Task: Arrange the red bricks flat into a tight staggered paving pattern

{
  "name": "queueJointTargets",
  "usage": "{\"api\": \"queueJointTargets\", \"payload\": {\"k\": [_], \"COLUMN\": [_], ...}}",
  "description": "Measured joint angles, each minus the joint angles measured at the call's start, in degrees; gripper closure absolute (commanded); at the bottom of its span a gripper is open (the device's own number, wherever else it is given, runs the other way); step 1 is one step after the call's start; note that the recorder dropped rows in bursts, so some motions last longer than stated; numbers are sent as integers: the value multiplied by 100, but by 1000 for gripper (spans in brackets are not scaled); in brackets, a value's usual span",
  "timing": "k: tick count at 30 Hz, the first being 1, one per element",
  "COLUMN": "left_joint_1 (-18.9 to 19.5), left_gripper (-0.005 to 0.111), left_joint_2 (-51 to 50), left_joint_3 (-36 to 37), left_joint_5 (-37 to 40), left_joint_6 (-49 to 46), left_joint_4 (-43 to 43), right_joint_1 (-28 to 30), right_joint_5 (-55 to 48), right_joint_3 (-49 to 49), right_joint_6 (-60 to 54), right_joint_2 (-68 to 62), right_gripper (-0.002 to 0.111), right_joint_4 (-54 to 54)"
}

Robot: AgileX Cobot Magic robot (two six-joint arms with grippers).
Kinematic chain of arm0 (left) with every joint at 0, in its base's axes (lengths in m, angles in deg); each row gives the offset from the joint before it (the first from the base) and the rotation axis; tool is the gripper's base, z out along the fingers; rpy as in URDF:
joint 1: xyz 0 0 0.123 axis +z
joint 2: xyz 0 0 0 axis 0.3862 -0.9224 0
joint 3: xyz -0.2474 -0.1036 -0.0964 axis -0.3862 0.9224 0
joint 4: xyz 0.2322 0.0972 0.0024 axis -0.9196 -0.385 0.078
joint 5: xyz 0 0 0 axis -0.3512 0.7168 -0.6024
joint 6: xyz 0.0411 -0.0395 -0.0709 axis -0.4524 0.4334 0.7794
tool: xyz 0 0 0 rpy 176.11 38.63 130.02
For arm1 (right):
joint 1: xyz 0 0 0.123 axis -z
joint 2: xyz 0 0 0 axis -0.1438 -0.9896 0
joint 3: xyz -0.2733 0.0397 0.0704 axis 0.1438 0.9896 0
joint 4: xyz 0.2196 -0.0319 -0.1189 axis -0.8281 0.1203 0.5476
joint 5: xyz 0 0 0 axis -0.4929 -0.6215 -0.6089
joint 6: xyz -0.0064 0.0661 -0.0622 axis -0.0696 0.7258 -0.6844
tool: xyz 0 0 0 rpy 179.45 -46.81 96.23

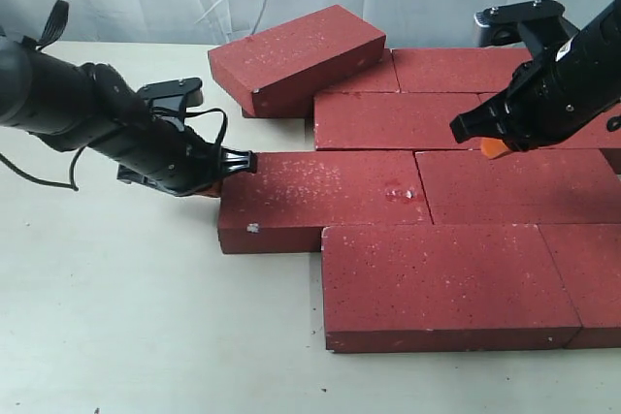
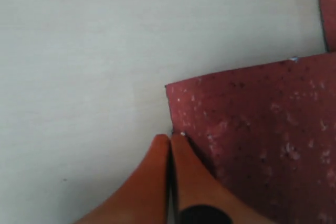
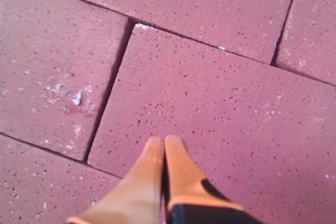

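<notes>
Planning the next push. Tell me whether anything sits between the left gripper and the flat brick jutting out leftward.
Nothing visible. The left gripper, jaws shut, sits right at one end corner of that flat brick; only table lies beside.

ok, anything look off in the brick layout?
Yes: the back-left brick sits tilted, partly on top of the back row and turned against the courses. The other bricks lie flat in staggered rows.

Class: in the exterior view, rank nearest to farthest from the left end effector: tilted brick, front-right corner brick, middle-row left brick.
1. Middle-row left brick, at the left end effector.
2. Tilted brick, behind.
3. Front-right corner brick, far right.
</notes>
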State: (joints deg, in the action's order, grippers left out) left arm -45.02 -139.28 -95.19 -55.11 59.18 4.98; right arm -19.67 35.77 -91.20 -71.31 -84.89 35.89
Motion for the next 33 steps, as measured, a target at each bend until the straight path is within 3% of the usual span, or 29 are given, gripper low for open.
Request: {"api": "queueJointTargets", "payload": {"k": [17,33], "left_joint_1": [-129,852], "left_gripper": [107,107], "left_joint_2": [-168,87], "left_joint_3": [-218,-238], "left_joint_5": [-35,691], "left_joint_6": [76,560], "left_joint_4": [-348,-1633], "right_joint_1": [0,0], "right_joint_5": [34,42], "right_joint_3": [10,10], "right_joint_6": [-24,-39], "right_joint_2": [0,0], "right_gripper": [109,109], "right_joint_4": [-28,-129]}}
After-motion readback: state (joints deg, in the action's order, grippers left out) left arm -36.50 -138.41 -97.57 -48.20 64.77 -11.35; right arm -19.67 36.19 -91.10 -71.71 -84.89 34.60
